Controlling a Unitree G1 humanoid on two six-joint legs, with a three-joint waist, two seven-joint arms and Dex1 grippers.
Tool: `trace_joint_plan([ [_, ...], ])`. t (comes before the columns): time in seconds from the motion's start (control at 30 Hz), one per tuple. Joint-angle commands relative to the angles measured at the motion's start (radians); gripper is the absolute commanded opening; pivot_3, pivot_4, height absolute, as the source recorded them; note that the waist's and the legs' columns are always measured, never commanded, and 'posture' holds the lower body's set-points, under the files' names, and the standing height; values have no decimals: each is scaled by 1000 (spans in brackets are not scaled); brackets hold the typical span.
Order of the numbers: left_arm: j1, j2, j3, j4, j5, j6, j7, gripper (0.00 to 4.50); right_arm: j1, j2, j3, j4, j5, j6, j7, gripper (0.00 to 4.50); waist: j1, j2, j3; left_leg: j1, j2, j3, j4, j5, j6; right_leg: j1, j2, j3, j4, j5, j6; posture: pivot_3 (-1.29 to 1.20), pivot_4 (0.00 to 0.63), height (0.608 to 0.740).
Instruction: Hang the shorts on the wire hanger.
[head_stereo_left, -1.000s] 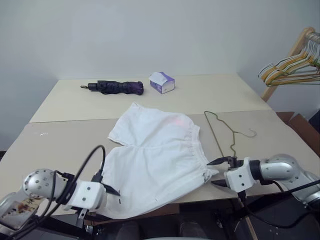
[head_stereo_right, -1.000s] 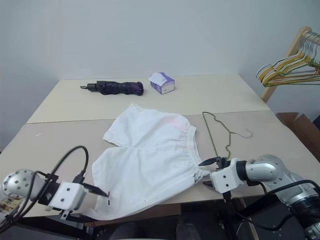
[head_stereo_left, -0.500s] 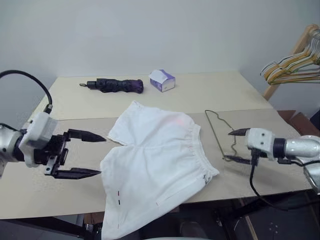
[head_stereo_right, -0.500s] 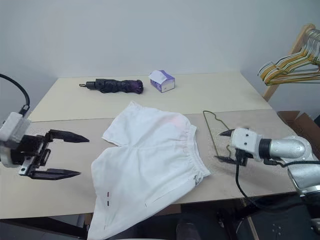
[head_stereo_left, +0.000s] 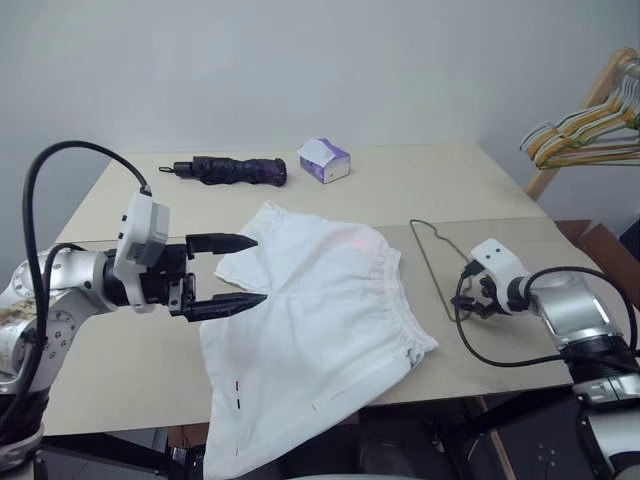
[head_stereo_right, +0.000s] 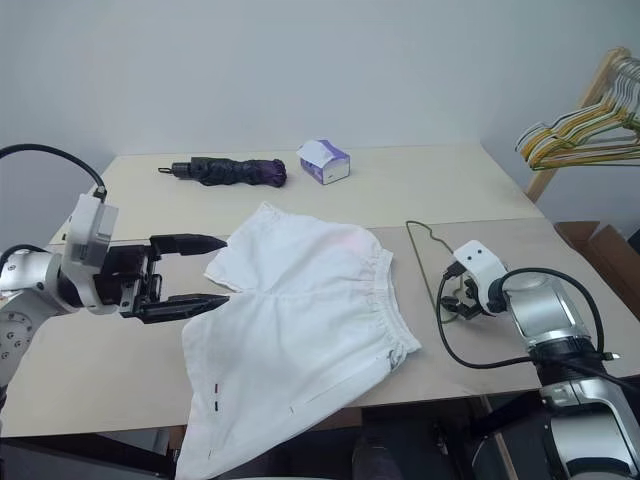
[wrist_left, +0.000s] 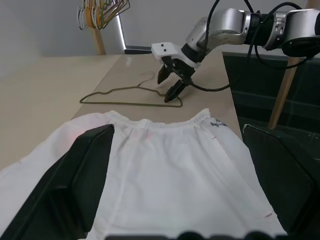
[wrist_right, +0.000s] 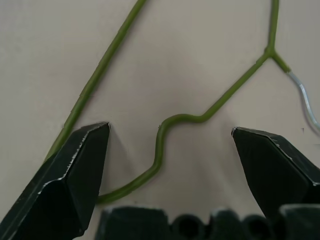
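Left gripper level, right gripper angled downward, both fingers spread.

The left hand rises from the bottom of the frame with its two black fingers spread wide; between them lie the white shorts on the counter; above the waistband, at upper centre, the wire hanger lies flat; the right hand hovers open over its right end; coloured hangers hang at upper left.

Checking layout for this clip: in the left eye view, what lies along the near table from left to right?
Left gripper → shorts → wire hanger → right gripper.
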Motion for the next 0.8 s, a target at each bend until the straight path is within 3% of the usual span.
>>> trace_joint_plan([
  [0.03,-11,-5,25,-23,-5,12,19,4500,-53,19,-4,65,-25,107,-39,3934,1,0,0,0,0,0,0,0,0,0,0,0,0,0,0,5,0,740],
  [0.4,0,-3,51,-20,-1,41,48,4500,-65,91,-43,136,-31,59,-140,126,7,-15,-10,1,0,0,1,0,0,2,0,0,-1,-3,-4,45,0,740],
  [0.6,21,-26,61,-29,6,33,86,4500,-54,84,-44,86,-65,-75,-188,53,7,-13,-8,0,0,0,1,0,0,1,-1,0,-1,-2,-4,58,0,740],
  [0.8,-39,-77,40,7,25,49,180,4500,-11,60,-66,-19,-139,-529,-301,53,7,-9,-6,-2,0,0,1,0,0,-1,0,0,-1,-1,-1,57,0,740],
])
